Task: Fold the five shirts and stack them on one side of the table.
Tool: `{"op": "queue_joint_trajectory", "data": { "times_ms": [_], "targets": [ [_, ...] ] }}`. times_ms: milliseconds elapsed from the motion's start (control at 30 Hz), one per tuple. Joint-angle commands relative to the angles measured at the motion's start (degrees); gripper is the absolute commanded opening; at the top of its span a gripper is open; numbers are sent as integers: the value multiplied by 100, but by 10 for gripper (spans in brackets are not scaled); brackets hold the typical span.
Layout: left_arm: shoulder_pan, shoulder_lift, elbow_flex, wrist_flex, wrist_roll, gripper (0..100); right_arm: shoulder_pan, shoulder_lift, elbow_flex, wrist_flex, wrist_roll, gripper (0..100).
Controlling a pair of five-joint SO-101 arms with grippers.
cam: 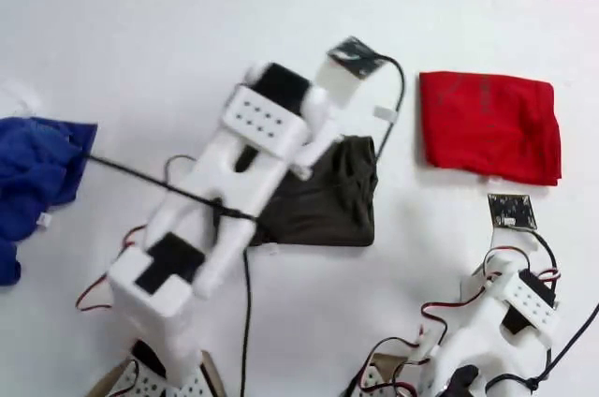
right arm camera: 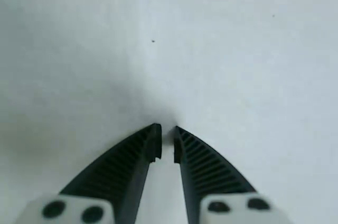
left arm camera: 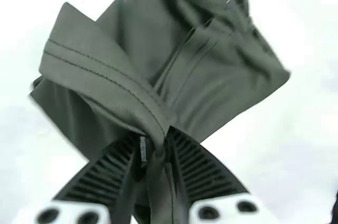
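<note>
Plain dark olive-grey shirt [left arm camera: 174,60], tonal double stitching along the hem. Solid red shirt [cam: 489,125], faint darker marking across the front. Solid deep blue shirt [cam: 37,172], small white tag [cam: 42,220]. Plain white table [cam: 140,51]. White-based left gripper [left arm camera: 155,142] and right gripper [right arm camera: 168,139], ribbed black fingers. White left arm [cam: 225,191] and right arm [cam: 505,308], black panels. Black cable [cam: 140,177].

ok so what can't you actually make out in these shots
- Dark shirt, high view: its near-left part lies under the left arm, so the fold there is hidden.
- Blue shirt, high view: cut off by the picture's left edge, full shape unknown.
- Left gripper, left wrist view: bunched cloth hides how many layers it pinches.
- Red shirt, high view: its layers are too small to count.
</note>
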Motion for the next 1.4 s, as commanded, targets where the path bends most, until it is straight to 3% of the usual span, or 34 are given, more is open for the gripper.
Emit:
{"op": "queue_joint_trajectory", "data": {
  "times_ms": [0, 333, 467, 567, 800, 867, 967, 1133, 1367],
  "targets": [
    [290, 360, -576, -264, 79, 26, 40, -101, -9, -215, -53, 58],
    [598, 1741, -2053, -237, 79, 28, 40, -101, 18, -215, -62, 23],
    [668, 2092, -2158, -149, 79, 120, 40, -101, 26, -215, -62, 23],
    [695, 2180, -2281, 62, 79, 196, 40, -101, 26, -215, -62, 23],
    [387, 1793, -3187, 580, 44, 184, 40, -101, 26, -215, -62, 23],
    [97, 1626, -3152, 580, 70, 171, 40, -101, 26, -215, -62, 23],
    [-220, 1530, -2510, 589, 79, 7, 22, -101, 26, -215, -62, 23],
    [-457, 1530, -1015, 554, 70, 28, 31, -101, 26, -215, -62, 23],
    [114, 1530, -760, 492, 246, 28, 31, -101, 26, -215, -62, 23]
  ]
}}
